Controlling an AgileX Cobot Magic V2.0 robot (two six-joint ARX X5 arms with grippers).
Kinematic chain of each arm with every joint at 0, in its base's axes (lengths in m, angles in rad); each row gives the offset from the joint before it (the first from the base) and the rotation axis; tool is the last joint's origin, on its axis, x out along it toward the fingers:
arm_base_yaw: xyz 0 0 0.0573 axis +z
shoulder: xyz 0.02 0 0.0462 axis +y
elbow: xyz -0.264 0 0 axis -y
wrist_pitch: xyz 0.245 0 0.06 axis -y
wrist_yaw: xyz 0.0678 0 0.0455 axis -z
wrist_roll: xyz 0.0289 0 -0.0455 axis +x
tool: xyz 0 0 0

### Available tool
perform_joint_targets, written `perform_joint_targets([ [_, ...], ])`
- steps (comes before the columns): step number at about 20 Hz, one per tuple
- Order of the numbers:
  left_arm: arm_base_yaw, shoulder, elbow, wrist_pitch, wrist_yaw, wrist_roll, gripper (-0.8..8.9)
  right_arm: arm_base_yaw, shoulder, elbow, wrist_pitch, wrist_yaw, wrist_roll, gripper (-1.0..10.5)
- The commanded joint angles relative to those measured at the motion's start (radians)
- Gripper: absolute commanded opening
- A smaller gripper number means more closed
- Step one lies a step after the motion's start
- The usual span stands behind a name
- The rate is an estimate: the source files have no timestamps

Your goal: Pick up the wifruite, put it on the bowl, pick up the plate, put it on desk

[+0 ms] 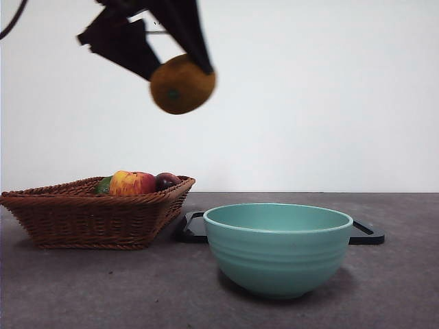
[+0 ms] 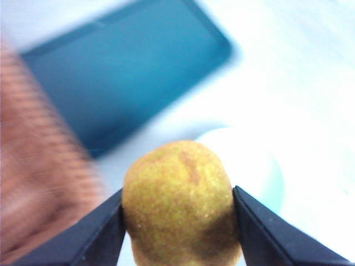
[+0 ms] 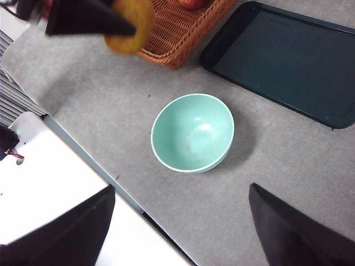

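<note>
No writing, label, brand mark or number can be read anywhere — not on the teal-green ribbed round bowl (image 1: 278, 248), the brown woven wicker basket (image 1: 89, 214) or the dark flat rectangular tray (image 3: 288, 58).

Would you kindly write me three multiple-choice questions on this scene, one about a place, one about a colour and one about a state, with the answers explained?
1. Where is the small orange-brown fruit?
A. In the basket
B. In the air, held by the left gripper
C. Inside the bowl

2. What colour is the bowl?
A. Teal-green
B. Red
C. White

3. What state is the right gripper in?
A. Shut on the fruit
B. Shut on the tray
C. Open and holding nothing

Answers:
1. B: the left wrist view shows the two jaws pressing the fruit's sides, and the front view shows it high above the table, over the gap between the basket and the bowl.
2. A: both the front view and the right wrist view show a teal-green bowl.
3. C: in its own wrist view the jaws stand wide apart with only the table between them.
</note>
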Motion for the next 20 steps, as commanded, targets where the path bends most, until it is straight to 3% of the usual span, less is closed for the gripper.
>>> perform_joint_targets([
  [1,-0.085,0.050,0.022,0.031,0.001,-0.003,2.18,0.005,0.006,0.020,0.010,-0.002,0.000,3.9],
  [7,-0.186,0.219,0.022,0.117,-0.023,0.002,2.18,0.005,0.006,0.020,0.009,-0.002,0.001,3.9],
  [14,-0.203,0.411,0.022,0.186,-0.056,0.006,2.18,0.005,0.006,0.020,0.009,-0.002,0.000,3.9],
  [20,-0.212,0.451,0.022,0.192,-0.056,0.008,2.51,0.005,0.006,0.020,0.009,-0.002,0.000,3.9],
])
